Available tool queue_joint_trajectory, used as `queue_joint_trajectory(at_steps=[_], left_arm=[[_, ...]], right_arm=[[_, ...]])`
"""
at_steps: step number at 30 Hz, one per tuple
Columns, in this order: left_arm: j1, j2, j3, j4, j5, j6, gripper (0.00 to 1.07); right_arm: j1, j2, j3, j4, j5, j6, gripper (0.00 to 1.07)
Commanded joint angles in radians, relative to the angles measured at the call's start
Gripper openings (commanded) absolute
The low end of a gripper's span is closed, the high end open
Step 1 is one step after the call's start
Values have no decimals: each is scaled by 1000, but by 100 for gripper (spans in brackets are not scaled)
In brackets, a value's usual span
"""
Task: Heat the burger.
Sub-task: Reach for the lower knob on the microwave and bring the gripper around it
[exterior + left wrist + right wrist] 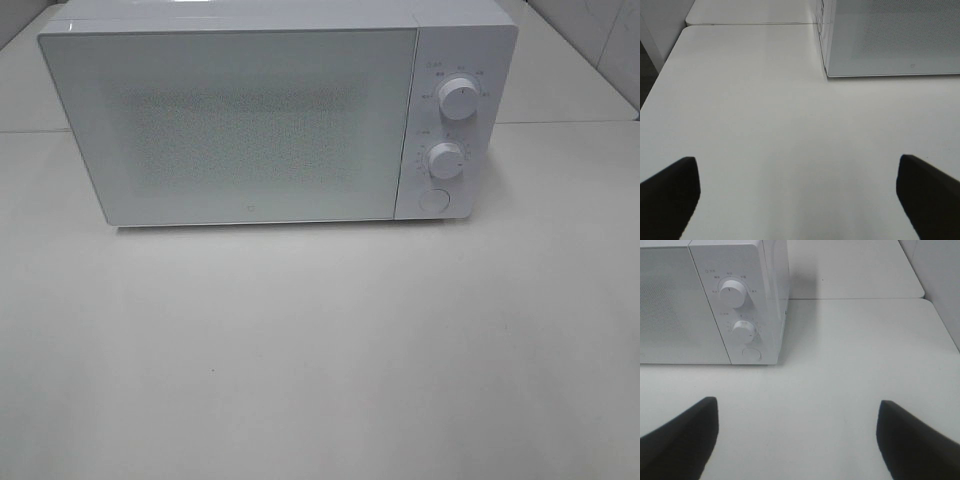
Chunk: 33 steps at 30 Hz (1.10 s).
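Two round knobs (458, 100), round button (433, 199) on boxy white microwave (240, 120); smooth desk (320, 350); my left end effector (796, 165), right end effector (797, 402) released.

White microwave (250, 120) on white table (320, 350)

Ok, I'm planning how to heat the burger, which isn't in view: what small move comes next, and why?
Probably move the right pincer toward the round button low on the microwave front, likely the door release: the door is shut, the pincer is open and empty, and the button lies on its side.
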Motion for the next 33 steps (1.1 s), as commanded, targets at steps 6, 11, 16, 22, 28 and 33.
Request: queue_joint_trajectory(at_steps=[6,11,16,22,28,33], left_arm=[[2,-15,4,-2,-5,-6,100],[2,-15,4,-2,-5,-6,100],[2,-15,4,-2,-5,-6,100],[2,-15,4,-2,-5,-6,100],[2,-15,4,-2,-5,-6,100],[2,-15,4,-2,-5,-6,100]], right_arm=[[-3,127,-1,-5,-156,-2,76],[-3,223,-1,-22,-249,-2,76],[-3,330,-1,-50,-367,-1,76],[-3,436,-1,-50,-506,2,76],[-3,560,-1,-54,-611,2,76],[-3,631,-1,-98,-684,2,76]])
